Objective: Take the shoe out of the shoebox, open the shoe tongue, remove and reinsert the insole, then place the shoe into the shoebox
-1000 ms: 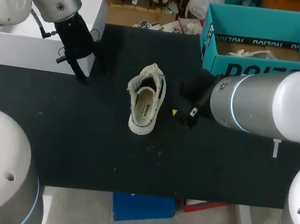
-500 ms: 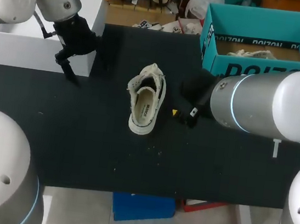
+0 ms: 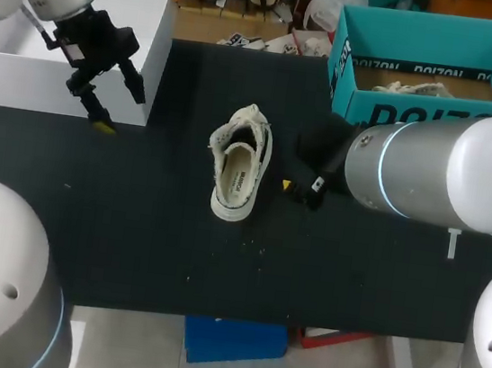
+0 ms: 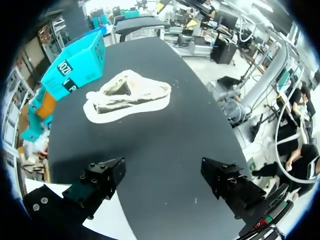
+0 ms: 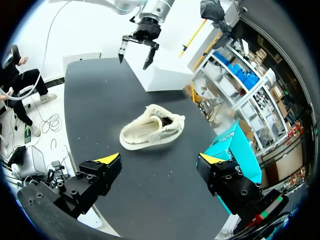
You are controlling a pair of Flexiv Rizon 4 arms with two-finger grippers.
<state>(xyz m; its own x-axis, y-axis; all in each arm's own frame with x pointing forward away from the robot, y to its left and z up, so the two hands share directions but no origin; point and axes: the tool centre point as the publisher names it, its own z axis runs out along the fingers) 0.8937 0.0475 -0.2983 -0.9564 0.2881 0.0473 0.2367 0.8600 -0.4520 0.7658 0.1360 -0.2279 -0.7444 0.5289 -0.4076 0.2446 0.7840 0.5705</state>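
White sneaker (image 3: 241, 162) sits mid-table, opening up, well apart from every edge of the black table (image 3: 156, 245). The teal shoebox (image 3: 425, 67) is at the far right corner. From the head view, my right arm hides all but one yellow tip. The right wrist view shows the right gripper (image 5: 161, 159) spread wide, holding nothing, shoe ahead. The left gripper (image 3: 118, 105) hangs by the white box (image 3: 65, 42) at the far left, fingers apart and empty. Bare tabletop separates both grippers from the sneaker.
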